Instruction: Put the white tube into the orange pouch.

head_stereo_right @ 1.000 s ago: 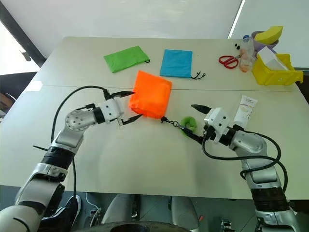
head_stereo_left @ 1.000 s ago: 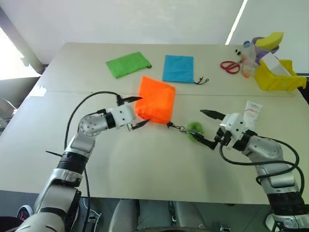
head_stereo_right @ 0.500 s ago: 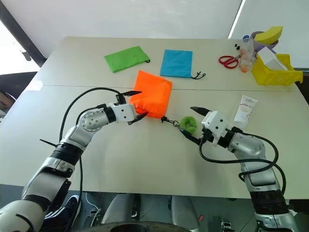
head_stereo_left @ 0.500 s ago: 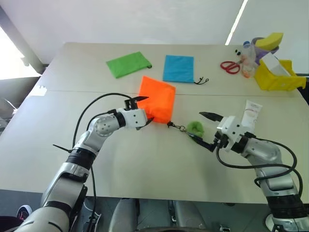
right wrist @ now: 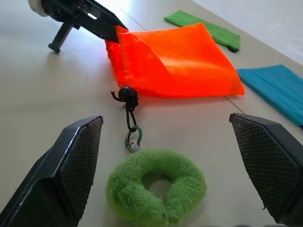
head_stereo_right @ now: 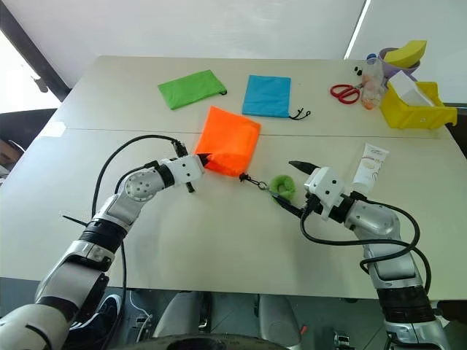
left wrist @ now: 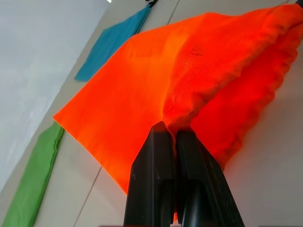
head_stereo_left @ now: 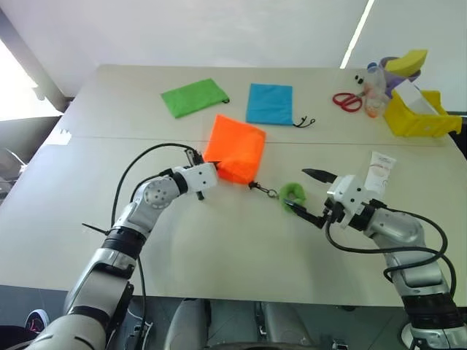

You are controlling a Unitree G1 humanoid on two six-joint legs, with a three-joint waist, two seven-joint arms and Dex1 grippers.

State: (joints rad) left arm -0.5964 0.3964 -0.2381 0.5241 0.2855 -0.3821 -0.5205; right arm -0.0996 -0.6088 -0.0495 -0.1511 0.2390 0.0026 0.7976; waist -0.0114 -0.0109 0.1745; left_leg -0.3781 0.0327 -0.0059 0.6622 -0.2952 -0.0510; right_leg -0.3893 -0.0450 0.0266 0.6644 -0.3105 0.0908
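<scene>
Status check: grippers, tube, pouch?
Left gripper shut on bright orange fabric pouch at its edge. Right gripper open, empty. Small white squeeze tube lying on table, untouched. Nothing blocking.

The left arm reaches forward and inward across the table, its wrist angled toward the right, and the left gripper (head_stereo_right: 202,158) has its two black fingers (left wrist: 163,156) pressed flat together, pinching a fold at the near edge of the orange pouch (head_stereo_right: 230,146). The right arm bends in from the right with the forearm low over the table, and the right gripper (head_stereo_right: 289,185) points inward to the left, its fingers (right wrist: 71,161) spread wide apart and holding nothing.
</scene>
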